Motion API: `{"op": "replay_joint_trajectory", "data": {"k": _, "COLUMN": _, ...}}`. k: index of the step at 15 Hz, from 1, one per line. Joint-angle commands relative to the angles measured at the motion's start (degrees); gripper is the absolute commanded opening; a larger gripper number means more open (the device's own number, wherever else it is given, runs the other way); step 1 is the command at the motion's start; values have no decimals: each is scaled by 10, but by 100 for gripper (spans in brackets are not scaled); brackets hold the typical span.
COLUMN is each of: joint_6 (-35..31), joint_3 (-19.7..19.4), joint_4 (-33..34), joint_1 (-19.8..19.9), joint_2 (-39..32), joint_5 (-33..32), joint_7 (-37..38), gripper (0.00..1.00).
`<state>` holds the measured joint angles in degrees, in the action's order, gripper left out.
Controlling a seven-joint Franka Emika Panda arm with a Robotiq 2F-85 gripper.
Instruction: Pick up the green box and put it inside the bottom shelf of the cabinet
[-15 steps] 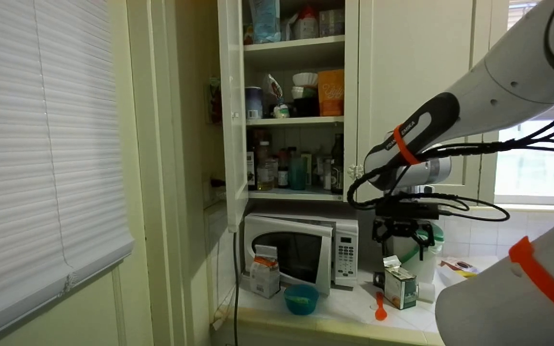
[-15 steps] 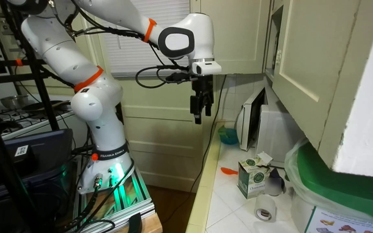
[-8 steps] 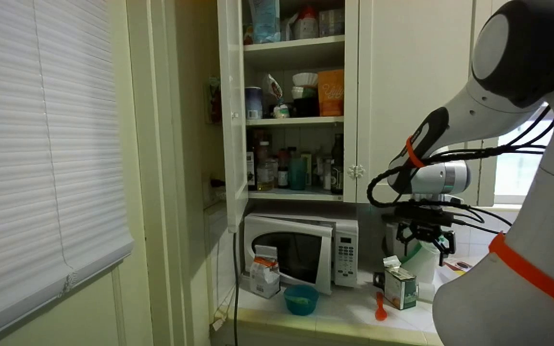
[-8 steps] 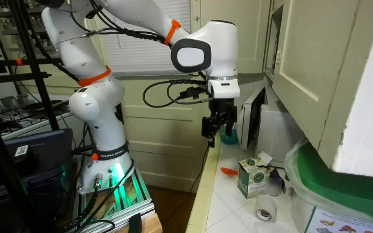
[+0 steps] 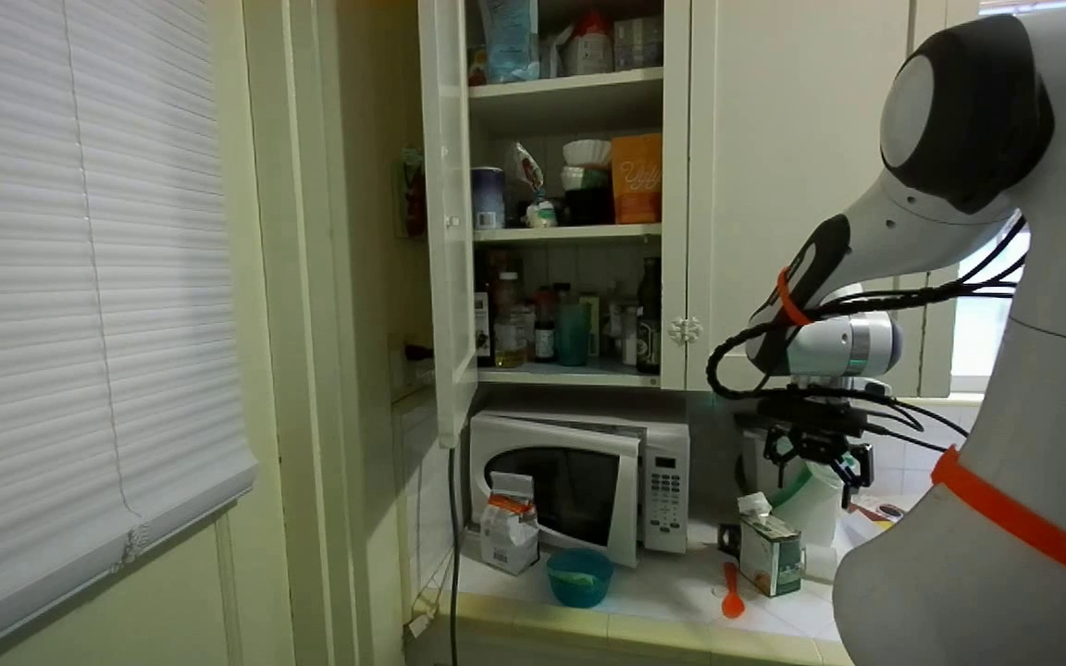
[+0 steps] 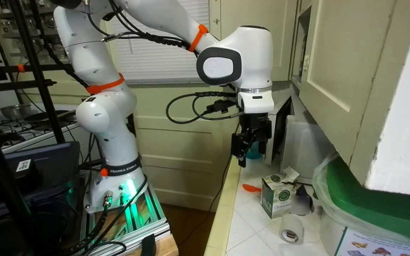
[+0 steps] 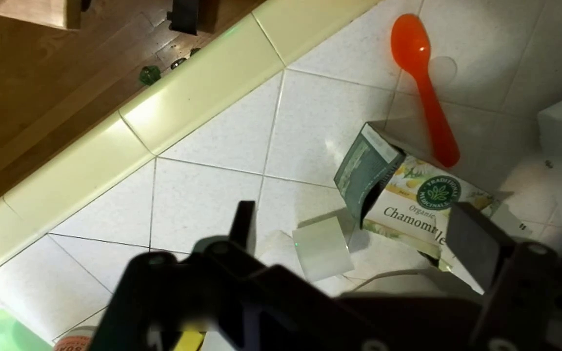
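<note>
The green box (image 5: 771, 557) is a green and white chamomile carton standing on the counter with a raised, torn flap. It also shows in an exterior view (image 6: 278, 199) and in the wrist view (image 7: 408, 200), partly covered by a finger. My gripper (image 6: 252, 157) is open and empty, pointing down, above the counter's front edge and higher than the box. Its fingers are wide apart in the wrist view (image 7: 359, 229) and it also shows in an exterior view (image 5: 813, 481). The bottom shelf of the cabinet (image 5: 570, 375) holds small dark bottles and jars; its door stands open.
An orange spoon (image 7: 425, 83) and a tape roll (image 6: 291, 229) lie beside the box. A green-lidded bin (image 6: 368, 202) stands behind. The microwave (image 5: 667, 490), teal bowl (image 5: 579, 578) and white bag (image 5: 510, 536) are farther along. The upper cabinet (image 6: 347, 71) overhangs the counter.
My arm has lowered and moved toward the counter and the green box, mostly in the first half second and slightly since. The fingers stay open. The box has not moved.
</note>
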<state>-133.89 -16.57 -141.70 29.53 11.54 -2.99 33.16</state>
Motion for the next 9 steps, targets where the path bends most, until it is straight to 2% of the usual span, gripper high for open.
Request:
{"op": "replay_joint_trajectory", "data": {"k": 1, "joint_6": 17, "joint_3": -4, "joint_4": 15, "joint_1": -6, "joint_2": -31, "joint_5": -8, "joint_7": 65, "gripper": 100}}
{"op": "replay_joint_trajectory", "data": {"k": 6, "joint_6": -4, "joint_3": -15, "joint_4": 14, "joint_1": -22, "joint_2": -78, "joint_5": 66, "joint_7": 166, "gripper": 100}}
{"op": "replay_joint_trajectory", "data": {"k": 9, "joint_6": -26, "joint_3": -25, "joint_4": 20, "joint_1": -31, "joint_2": -106, "joint_5": 111, "joint_7": 198, "gripper": 100}}
